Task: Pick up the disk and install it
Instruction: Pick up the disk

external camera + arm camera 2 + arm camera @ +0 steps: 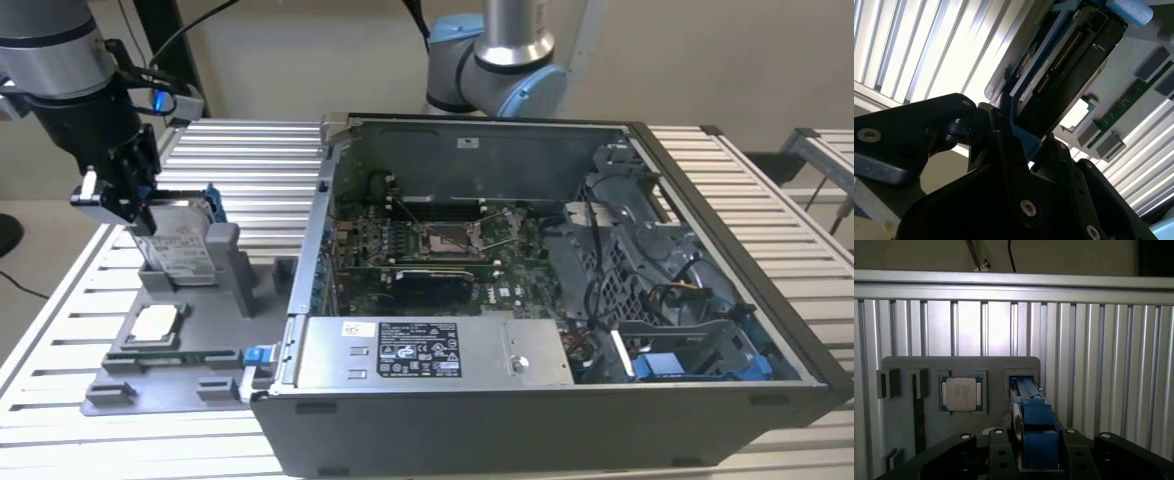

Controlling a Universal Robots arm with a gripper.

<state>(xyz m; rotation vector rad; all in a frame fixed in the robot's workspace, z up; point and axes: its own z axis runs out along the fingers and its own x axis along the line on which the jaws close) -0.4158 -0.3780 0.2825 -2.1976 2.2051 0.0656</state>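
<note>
The disk (180, 240), silver-grey with a white label and a blue bracket, stands on edge in a slot of the grey stand (227, 270) at the exterior view's left. My gripper (127, 195) comes down on its upper end. In the first wrist view the black fingers (1002, 452) sit tight on both sides of the blue bracket of the disk (1031, 405), so the gripper (1035, 440) is shut on it. In the second wrist view the gripper (1019, 132) clamps the bracket's edge, and the disk's (1064, 60) connector side faces the camera. Its lower end looks seated in the slot.
The grey fixture plate (160, 375) also carries a square silver chip (154, 325) and a green memory stick (916, 410). To the exterior view's right lies the open computer case (641, 135) with a grey labelled box (420, 350) and a blue-edged bay (681, 365). Another arm's base (494, 60) stands behind.
</note>
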